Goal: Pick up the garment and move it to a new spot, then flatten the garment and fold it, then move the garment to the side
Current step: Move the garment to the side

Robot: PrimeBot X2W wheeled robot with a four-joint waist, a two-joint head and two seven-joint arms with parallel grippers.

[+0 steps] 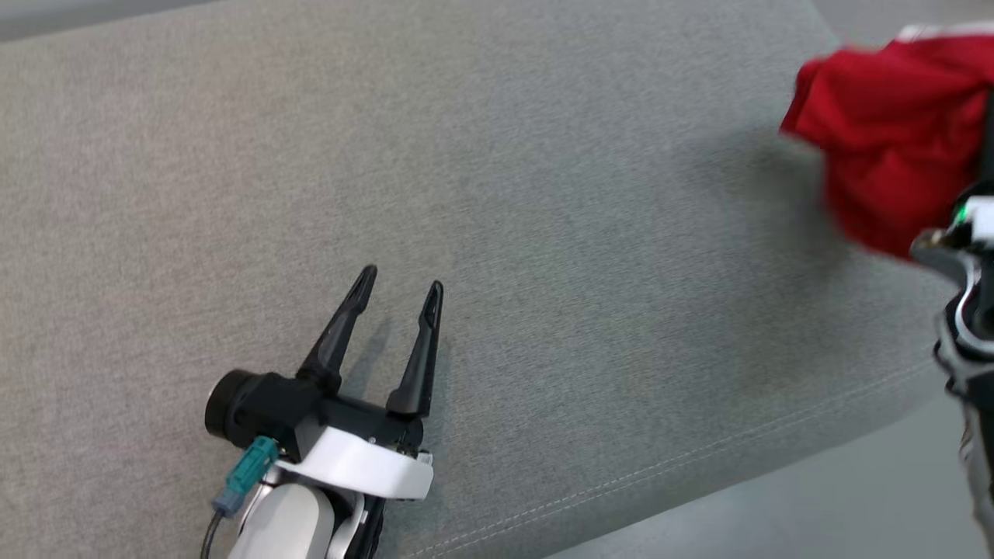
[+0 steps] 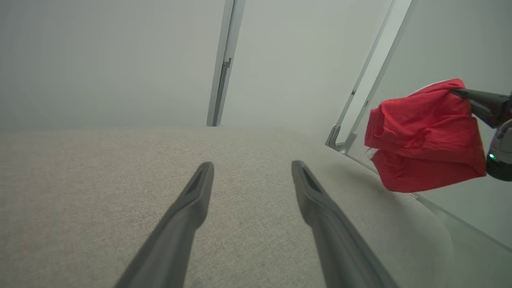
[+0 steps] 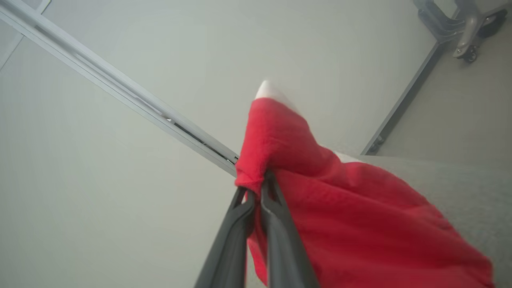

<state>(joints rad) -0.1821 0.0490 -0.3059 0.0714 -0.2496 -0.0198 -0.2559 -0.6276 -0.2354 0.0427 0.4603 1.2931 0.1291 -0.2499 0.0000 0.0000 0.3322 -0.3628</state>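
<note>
Your three views share the red garment (image 1: 893, 132): head camera looks down on it, left wrist camera sights it low across the surface (image 2: 100, 180), right wrist camera sits just beside it.

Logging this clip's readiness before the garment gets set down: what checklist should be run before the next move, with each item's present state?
1. Is the right gripper shut on the red garment: ok.
2. Is the red garment lifted off the grey cushion: ok; its lowest hem hangs by the cushion's right edge.
3. Is the left gripper open and holding nothing: ok.
4. Is the left gripper apart from the red garment: ok.
5. Is the red garment flat enough to fold: not ok, it hangs bunched.
6. Is there cushion space between the grippers to lay it down: ok.
</note>
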